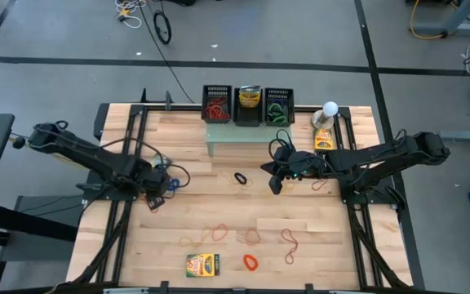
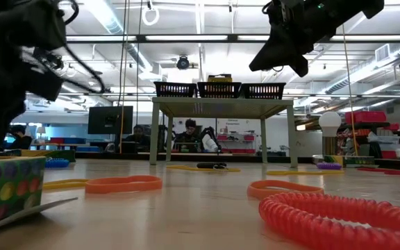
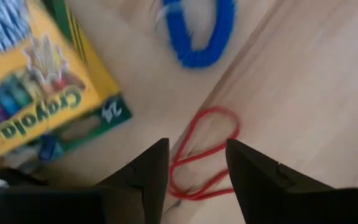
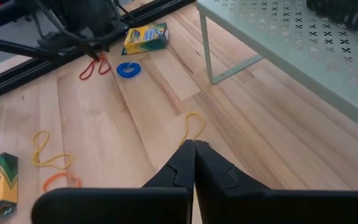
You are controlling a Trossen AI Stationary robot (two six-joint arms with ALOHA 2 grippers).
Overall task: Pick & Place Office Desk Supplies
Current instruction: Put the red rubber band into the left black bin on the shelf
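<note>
Three dark mesh baskets (image 1: 250, 105) sit in a row on the pale green perforated stand (image 1: 243, 135) at the far edge of the surface (image 1: 333, 245), and they look like the sorting bins: the left one already holds red bands, the middle one something yellow, the right one green, so I take it each color has its own compartment. What remains lies scattered in the open: a red rubber band (image 3: 202, 152) and a blue coiled loop (image 3: 199, 37) on the left side beside a crayon box (image 3: 39, 93), a black loop (image 1: 241, 177) near the middle, a thin yellow band (image 4: 193, 124) just ahead of the right arm, several orange and red loops (image 1: 250, 237) toward the near edge, and a second crayon box (image 1: 202, 265) at the front. A third box (image 1: 323, 139) stands next to a white ball-topped object (image 1: 330, 109) by the stand. The left end effector (image 3: 197, 168) hangs low over the red rubber band with its fingers (image 3: 151, 171) spread apart on either side of it; the band lies flat on the wood between them and nothing is gripped, so whether it is being approached or let go I cannot say. The right end effector (image 4: 194, 165) hovers above the middle of the surface, in front of the stand, its fingers pressed together and empty, touching nothing.
</note>
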